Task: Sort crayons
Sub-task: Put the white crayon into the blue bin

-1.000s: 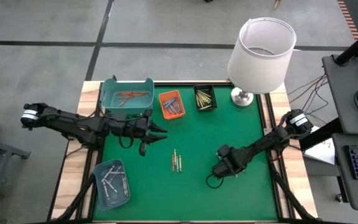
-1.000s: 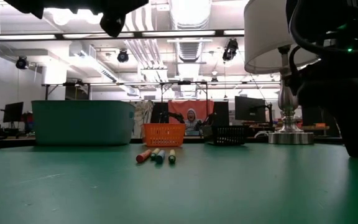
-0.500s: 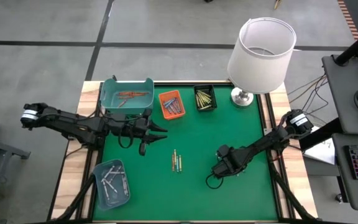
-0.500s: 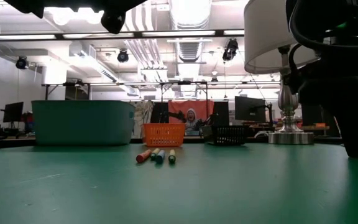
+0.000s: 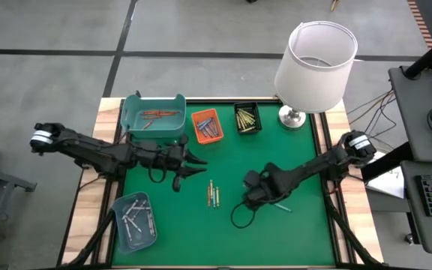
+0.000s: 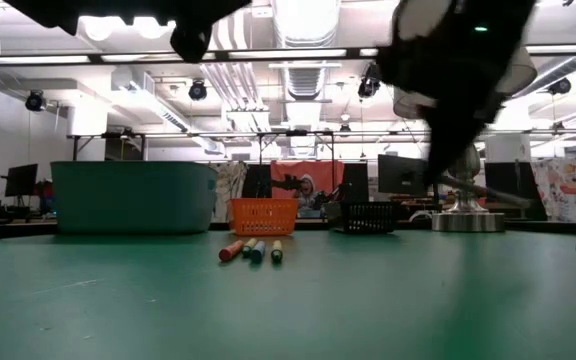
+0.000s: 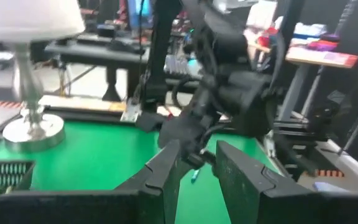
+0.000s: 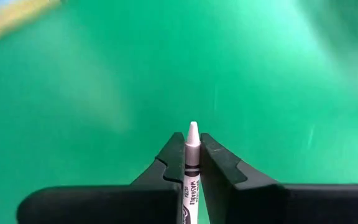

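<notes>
**A:** Status on the crayon sort?

**B:** Carry step, I'd say. Right gripper (image 8: 192, 163) is clenched on a thin silvery-grey paper-wrapped crayon (image 8: 191, 158), tip poking out past the fingers, nothing but green mat (image 8: 104, 93) ahead of it. From above, that gripper (image 5: 255, 193) sits mid-table, right of the loose cluster.

**A:** What's left on the mat?

**B:** A small cluster of short crayons, red, blue, yellow-green and an orange-looking one (image 5: 213, 193), lying side by side near the centre. One more thin stick (image 5: 282, 206) lies just beside the right arm; colour too small to call.

**A:** Where should the grey one go?

**B:** Best guess is the pale blue shallow plastic tray (image 5: 135, 220) at the near-left corner, since it already holds silvery sticks. The teal tub (image 5: 153, 116) has red ones, the small orange basket (image 5: 206, 125) bluish ones, the black basket (image 5: 247, 118) yellow-green.

**A:** So what does the move need?

**B:** A handover mid-table by the cluster, right gripper to left, then the left lets go over the blue tray.

**A:** Left arm in the way?

**B:** No. Left gripper (image 5: 187, 163) hangs between the teal tub and the cluster, fingers (image 7: 166, 171) partly apart, holding nothing. It's close to the route, so the right arm should bring the crayon to it.
</notes>
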Controlling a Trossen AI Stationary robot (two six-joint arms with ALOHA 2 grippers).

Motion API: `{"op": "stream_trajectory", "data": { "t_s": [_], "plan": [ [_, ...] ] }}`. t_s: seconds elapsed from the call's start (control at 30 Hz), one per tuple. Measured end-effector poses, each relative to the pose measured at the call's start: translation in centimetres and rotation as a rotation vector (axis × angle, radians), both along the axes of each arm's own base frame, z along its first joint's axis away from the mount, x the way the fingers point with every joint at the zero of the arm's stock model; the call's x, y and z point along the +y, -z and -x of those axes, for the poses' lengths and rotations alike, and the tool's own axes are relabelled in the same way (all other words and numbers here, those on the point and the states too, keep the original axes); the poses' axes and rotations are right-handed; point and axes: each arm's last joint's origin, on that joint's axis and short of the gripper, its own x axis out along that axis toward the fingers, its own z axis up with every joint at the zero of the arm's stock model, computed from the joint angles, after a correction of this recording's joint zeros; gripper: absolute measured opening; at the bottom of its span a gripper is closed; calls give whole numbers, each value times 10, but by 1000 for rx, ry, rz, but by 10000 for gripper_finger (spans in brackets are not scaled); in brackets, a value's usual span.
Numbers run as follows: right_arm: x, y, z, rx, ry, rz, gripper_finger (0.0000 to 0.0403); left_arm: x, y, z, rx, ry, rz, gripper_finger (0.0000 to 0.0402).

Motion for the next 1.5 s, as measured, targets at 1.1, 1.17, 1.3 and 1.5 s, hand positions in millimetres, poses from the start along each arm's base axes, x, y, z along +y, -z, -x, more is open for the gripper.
{"op": "stream_trajectory", "data": {
  "t_s": [1.1, 1.17, 1.3, 1.5],
  "plan": [
    [-34, -3, -116, -1116, -810, 279, 18, -96, -63, 60, 337, -213, 96, 86],
    [-33, 0, -121, -1144, -806, 287, 18, -101, -61, 68, 368, -251, 82, 86],
    [-31, 8, -133, -1182, -800, 284, 18, -106, -55, 80, 426, -302, 110, 86],
    [-24, 5, -156, -1377, -844, 236, 18, -107, -39, 91, 515, -342, 128, 86]
  ]
}}
